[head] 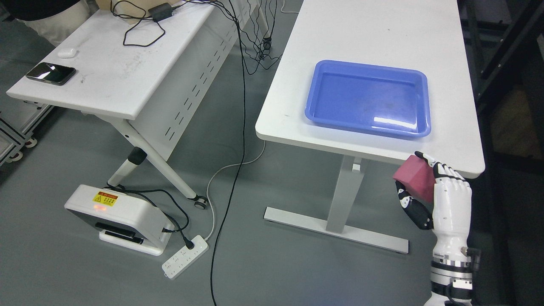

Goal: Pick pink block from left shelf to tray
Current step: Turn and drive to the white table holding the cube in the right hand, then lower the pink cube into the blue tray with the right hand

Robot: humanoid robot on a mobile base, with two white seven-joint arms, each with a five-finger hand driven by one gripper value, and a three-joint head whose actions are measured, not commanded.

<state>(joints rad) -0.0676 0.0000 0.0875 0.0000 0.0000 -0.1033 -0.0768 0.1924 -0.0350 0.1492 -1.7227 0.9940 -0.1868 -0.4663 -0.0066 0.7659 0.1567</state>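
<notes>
Head view shows the right hand (433, 193) coming up from the lower right corner, with its white forearm standing almost straight. The fingers are clamped on the pink block (414, 178): the dark thumb presses it from below and to the left, and the white fingers wrap over its right side and top corner. The block is therefore in the air, held in front of the near edge of the white table (297, 106), lower in the picture than the table top and near its right corner. It does not yet rest in the blue tray (312, 95).

I think this grip, with the thumb opposite the fingers, is chosen so that the block cannot slip while the arm carries it. The tray lies flat on the table, with nothing inside it, close to the near edge, probably so that the hand can reach it easily. By my judgement, the hand must rise above the table edge and move forward and to the left before it can let the block go.

The block looks like a solid cube of dull rose-pink colour, with flat matte faces and sharp edges. It is tilted in the hand, one corner pointing up. Two faces are visible; the rest are hidden by the fingers.

No left arm appears in this view. The shelf named in the task is not visible either.
</notes>
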